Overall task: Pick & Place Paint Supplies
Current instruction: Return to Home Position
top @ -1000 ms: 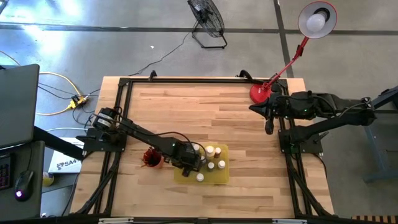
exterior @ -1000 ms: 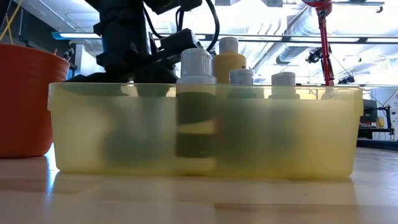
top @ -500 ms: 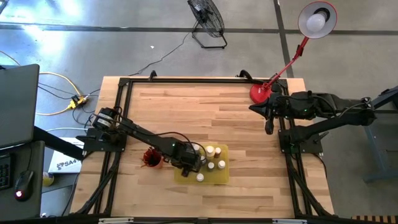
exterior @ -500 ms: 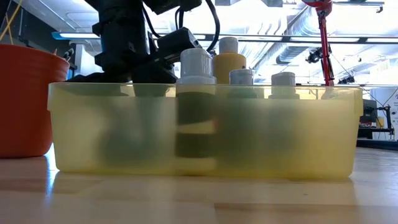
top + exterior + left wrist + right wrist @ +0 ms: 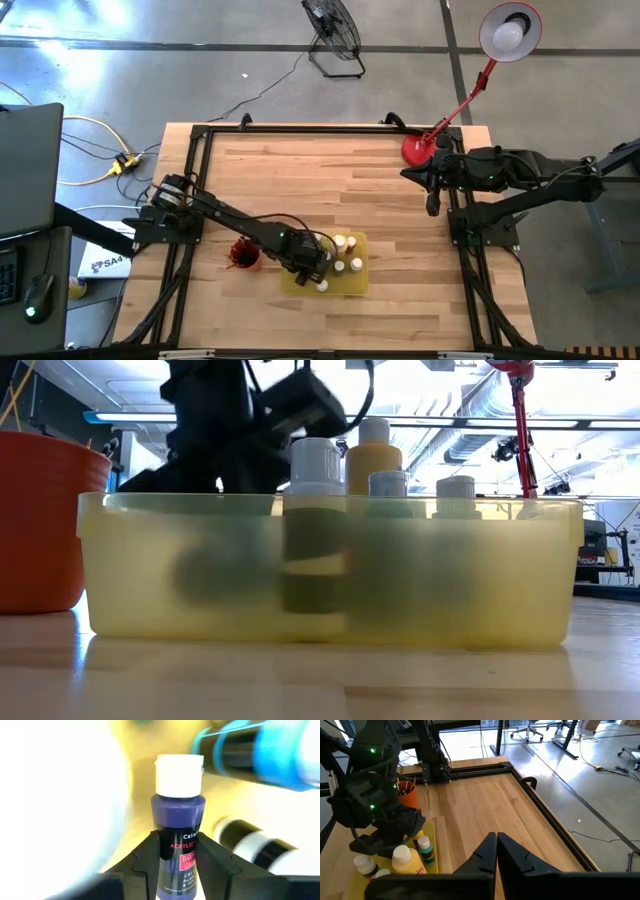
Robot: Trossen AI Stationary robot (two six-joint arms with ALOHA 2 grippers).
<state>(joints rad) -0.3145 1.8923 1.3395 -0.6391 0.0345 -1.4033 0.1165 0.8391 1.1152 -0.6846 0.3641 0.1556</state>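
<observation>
Now the left pincer (image 5: 178, 851), pinching a purple paint bottle (image 5: 178, 810), has swung slightly across the yellow tray (image 5: 520, 570); so placing seems unfinished; the right pincer (image 5: 496, 851), pressed together, waits by the counter's (image 5: 350, 170) right edge.

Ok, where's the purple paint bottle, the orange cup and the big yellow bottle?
purple paint bottle (image 5: 177, 817): left wrist view, on its dark body.
orange cup (image 5: 40, 520): low view, on its side wall.
big yellow bottle (image 5: 373, 468): low view, on its body above the tray rim.
</observation>
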